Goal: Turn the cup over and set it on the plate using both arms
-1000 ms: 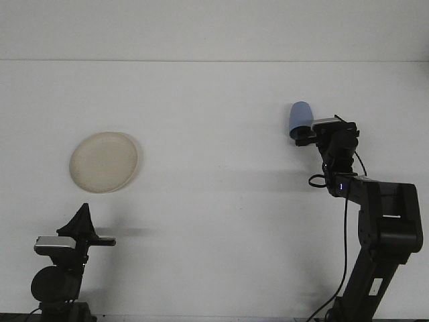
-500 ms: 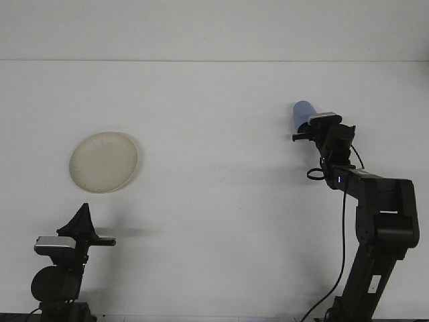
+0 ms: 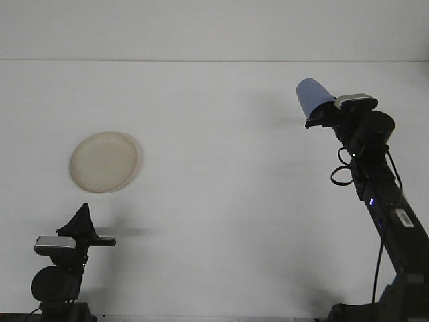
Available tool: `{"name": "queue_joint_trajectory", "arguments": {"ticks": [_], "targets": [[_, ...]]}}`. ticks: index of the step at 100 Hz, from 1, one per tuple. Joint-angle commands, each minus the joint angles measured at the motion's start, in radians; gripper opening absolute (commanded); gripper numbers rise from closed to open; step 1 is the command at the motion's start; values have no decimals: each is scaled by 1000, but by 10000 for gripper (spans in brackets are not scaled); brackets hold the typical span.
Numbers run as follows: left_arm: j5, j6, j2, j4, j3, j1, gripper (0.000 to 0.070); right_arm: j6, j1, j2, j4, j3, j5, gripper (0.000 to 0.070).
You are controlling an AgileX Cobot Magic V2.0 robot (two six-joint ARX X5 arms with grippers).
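Cup (image 3: 314, 96) sits clamped in the right gripper (image 3: 323, 115), tilted, plate (image 3: 104, 162) far left (nearer the idle left gripper (image 3: 82, 223), which is closed).

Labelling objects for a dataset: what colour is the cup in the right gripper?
Blue; the cup shows best in the front view.
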Motion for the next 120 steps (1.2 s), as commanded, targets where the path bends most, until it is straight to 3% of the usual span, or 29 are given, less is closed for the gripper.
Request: {"name": "queue_joint_trajectory", "arguments": {"ticks": [1, 15, 22, 28, 45, 71, 86, 98, 110, 120], "targets": [[-5, 13, -1, 11, -20, 0, 13, 64, 2, -65, -68, 21, -62, 0], [-5, 13, -1, 11, -20, 0, 13, 56, 18, -181, -370, 85, -193, 0], [-5, 13, -1, 11, -20, 0, 13, -3, 41, -201, -600, 161, -271, 0], [-5, 13, -1, 11, -20, 0, 13, -65, 86, -201, -794, 238, -278, 0], [-5, 13, -1, 11, -20, 0, 13, -187, 265, -185, -1104, 374, -141, 0], [-5, 13, -1, 11, -20, 0, 13, -246, 517, -87, -1332, 427, 90, 0], [-5, 13, -1, 11, -20, 0, 13, -263, 618, 46, -1381, 427, 153, 0], [-5, 13, -1, 11, -20, 0, 12, -264, 687, 133, -1403, 445, 163, 0], [-5, 13, -1, 11, -20, 0, 13, -264, 751, 177, -1409, 471, 227, 0], [-5, 13, -1, 11, -20, 0, 13, -263, 800, 204, -1424, 485, 230, 0]]}}
